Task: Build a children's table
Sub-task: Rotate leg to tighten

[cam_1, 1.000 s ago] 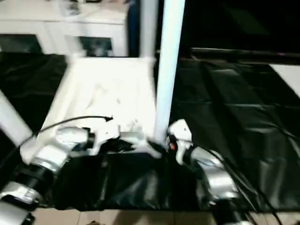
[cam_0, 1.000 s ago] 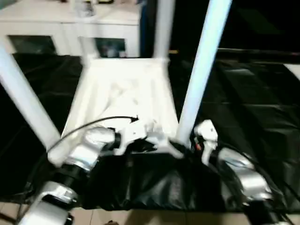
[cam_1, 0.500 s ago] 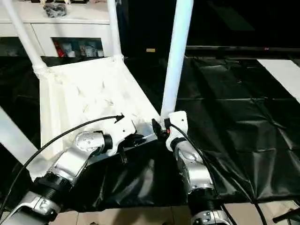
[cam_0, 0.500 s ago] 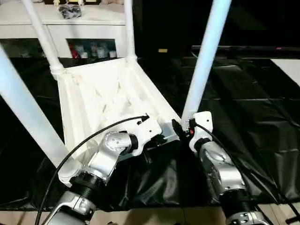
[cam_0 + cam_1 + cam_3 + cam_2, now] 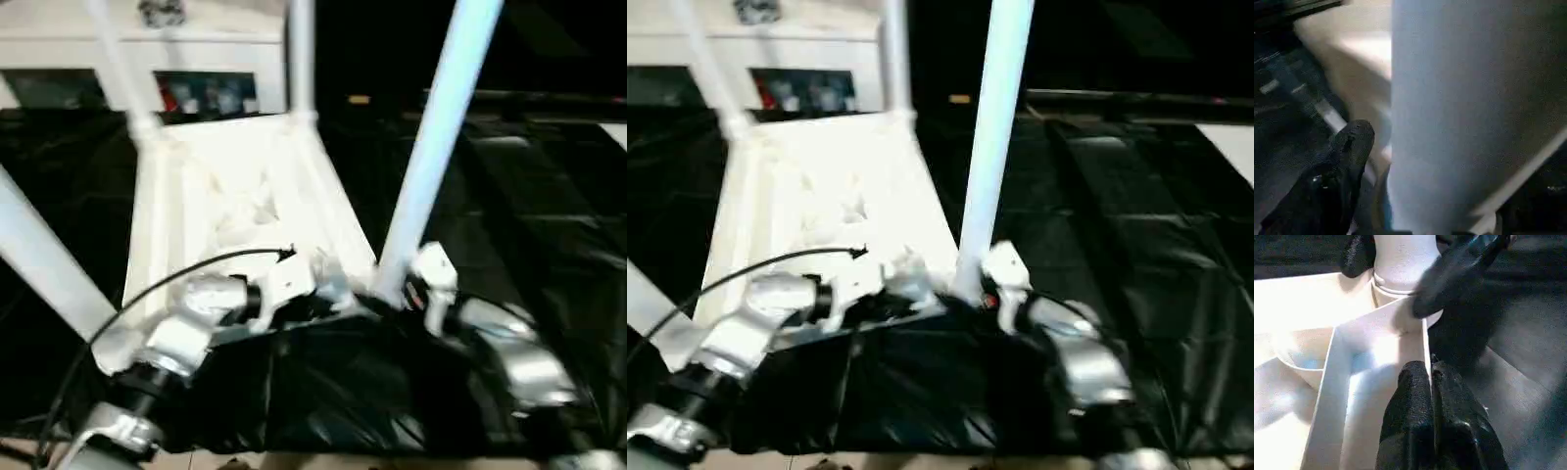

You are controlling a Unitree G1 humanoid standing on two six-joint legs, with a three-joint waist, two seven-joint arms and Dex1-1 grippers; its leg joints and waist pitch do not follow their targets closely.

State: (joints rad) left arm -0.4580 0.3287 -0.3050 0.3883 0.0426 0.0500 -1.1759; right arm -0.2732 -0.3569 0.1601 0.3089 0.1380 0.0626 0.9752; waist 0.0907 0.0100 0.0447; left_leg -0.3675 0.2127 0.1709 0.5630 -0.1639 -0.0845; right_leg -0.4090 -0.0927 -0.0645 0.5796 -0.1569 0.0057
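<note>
The children's table (image 5: 235, 211) lies upside down on the black-draped work surface (image 5: 549, 196), its ribbed underside facing you and its four legs rising from the corner sockets; you see it placed this way because the sockets are reachable only from below, so the legs must be pushed in with the top flat on the surface. The near right leg (image 5: 431, 157) stands in its socket at the table's near right corner, and both arms converge on that corner. Your left gripper (image 5: 1431, 396) is clenched on the thin near wall of the tabletop (image 5: 1422, 340), one black finger on each side of the wall, just beside the socket; this grip appears meant to steady the top against any push or twist given to the leg. Your right gripper (image 5: 1444, 186) sits at the base of the near right leg with its fingers (image 5: 1349, 147) spread around the tube; whether they press on it you cannot tell from these views, so treat the leg as flanked, not held. The left forearm (image 5: 181, 333) reaches in from the near left, wrist turned inward along the table's near edge. The right forearm (image 5: 509, 352) comes from the near right, its wrist angled inward toward the leg's foot.
</note>
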